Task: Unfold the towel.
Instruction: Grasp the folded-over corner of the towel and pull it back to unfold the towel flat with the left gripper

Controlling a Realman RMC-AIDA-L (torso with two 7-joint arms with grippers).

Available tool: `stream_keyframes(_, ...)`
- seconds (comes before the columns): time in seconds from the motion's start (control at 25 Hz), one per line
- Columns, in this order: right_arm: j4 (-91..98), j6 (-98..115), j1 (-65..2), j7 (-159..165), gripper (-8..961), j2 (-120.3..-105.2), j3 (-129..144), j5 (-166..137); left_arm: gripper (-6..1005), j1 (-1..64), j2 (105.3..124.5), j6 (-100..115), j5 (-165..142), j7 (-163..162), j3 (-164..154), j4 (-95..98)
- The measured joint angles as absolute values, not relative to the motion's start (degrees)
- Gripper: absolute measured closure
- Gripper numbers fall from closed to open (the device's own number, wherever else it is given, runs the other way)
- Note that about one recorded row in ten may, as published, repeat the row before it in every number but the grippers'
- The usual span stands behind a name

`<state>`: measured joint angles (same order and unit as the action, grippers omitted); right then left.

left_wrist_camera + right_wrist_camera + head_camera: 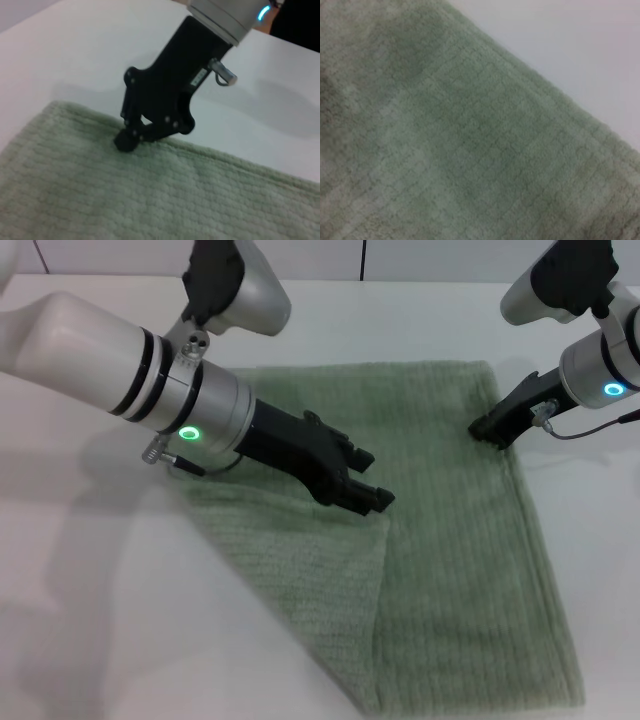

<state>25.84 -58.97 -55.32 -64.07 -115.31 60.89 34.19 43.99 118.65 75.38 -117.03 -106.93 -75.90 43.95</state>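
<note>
The sage-green towel (450,540) lies flat on the white table, with a folded-over flap (300,560) on its near left part. My left gripper (368,480) hovers low over the middle of the towel, right at the flap's far corner, with its fingers apart and nothing in them. My right gripper (488,430) is at the towel's right edge near the far right corner. The left wrist view shows the right gripper (126,141) with its fingertips together, pinching the towel's hem (210,155). The right wrist view shows only the towel's ribbed cloth (470,150) and its edge.
The white table (90,590) surrounds the towel, with bare surface on the left and behind it (75,60). The towel's near edge is just within the head view at the bottom.
</note>
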Motion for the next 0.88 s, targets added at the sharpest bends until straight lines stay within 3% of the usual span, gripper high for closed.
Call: stream_keyframes(0.88, 25.84, -59.01, -55.39, -64.07, 954, -115.31, 60.86, 34.19, 428, 43.54, 118.82, 67.75, -110.74, -106.53, -86.40, 41.71)
